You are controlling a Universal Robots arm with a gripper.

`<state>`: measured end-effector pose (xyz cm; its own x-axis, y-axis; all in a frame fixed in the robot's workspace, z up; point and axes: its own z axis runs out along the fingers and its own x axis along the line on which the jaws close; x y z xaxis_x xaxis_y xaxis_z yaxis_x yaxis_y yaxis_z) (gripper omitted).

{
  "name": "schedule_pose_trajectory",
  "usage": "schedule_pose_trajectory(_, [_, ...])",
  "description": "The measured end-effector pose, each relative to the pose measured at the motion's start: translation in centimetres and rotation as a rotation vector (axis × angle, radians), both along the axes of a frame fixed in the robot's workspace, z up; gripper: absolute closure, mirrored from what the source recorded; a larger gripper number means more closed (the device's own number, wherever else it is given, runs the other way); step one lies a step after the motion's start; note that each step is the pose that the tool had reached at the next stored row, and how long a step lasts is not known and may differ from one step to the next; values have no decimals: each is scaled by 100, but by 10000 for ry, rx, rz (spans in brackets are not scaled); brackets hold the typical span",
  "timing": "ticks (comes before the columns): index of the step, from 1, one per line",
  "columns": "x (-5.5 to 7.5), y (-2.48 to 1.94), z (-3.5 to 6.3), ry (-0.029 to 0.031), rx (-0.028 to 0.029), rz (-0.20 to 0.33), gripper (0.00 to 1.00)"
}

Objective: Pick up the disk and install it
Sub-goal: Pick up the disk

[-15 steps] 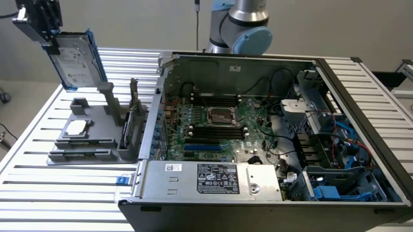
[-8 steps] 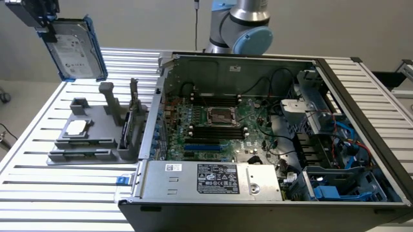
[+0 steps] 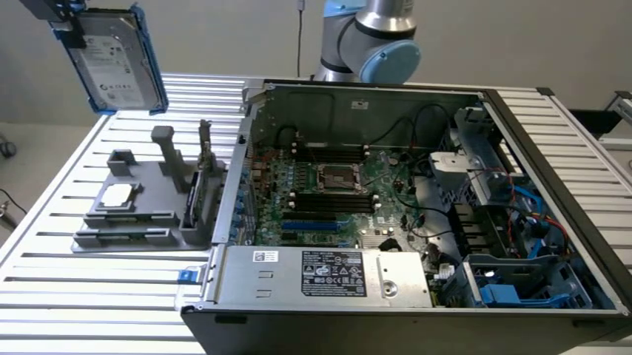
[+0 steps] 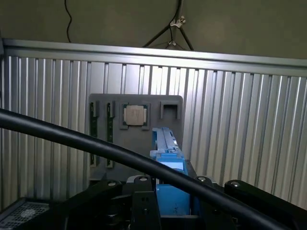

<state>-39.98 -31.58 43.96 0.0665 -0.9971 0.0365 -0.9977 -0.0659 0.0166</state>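
We hold the disk (image 3: 117, 61) pinched on edge in the end effector (image 3: 61, 24), high above the gray tray (image 3: 148, 222) on the worktop (image 3: 99, 310), so the pickup looks done, while installation in the open computer case (image 3: 375, 111) beside that tray remains.

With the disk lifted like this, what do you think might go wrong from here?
The tool grips the disk near one end, high above the gray tray; a slip could drop it onto the chip there. The open computer case is crowded with cables, which might snag the disk.
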Motion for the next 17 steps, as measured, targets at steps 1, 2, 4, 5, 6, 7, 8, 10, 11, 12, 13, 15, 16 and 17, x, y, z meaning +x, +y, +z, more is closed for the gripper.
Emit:
schedule_pose_trajectory(1, [38,-24,14,-1,1,1,67])
schedule_pose_trajectory(2, [73,-46,23,0,1,1,67])
schedule_pose_trajectory(4, [145,-89,42,1,1,1,67])
schedule_pose_trajectory(5, [183,-109,52,2,0,0,67])
schedule_pose_trajectory(6, [228,-131,64,3,0,0,67])
schedule_pose_trajectory(7, [272,-151,75,3,0,1,67])
schedule_pose_trajectory(8, [317,-169,85,3,0,1,67])
schedule_pose_trajectory(10, [405,-204,104,4,1,0,67])
schedule_pose_trajectory(11, [454,-224,115,5,1,1,67])
schedule_pose_trajectory(12, [498,-241,125,6,0,1,67])
schedule_pose_trajectory(13, [543,-259,136,7,1,0,67])
schedule_pose_trajectory(15, [633,-295,157,9,0,1,67])
schedule_pose_trajectory(16, [682,-314,168,9,1,1,67])
schedule_pose_trajectory(17, [727,-331,180,10,0,1,67])
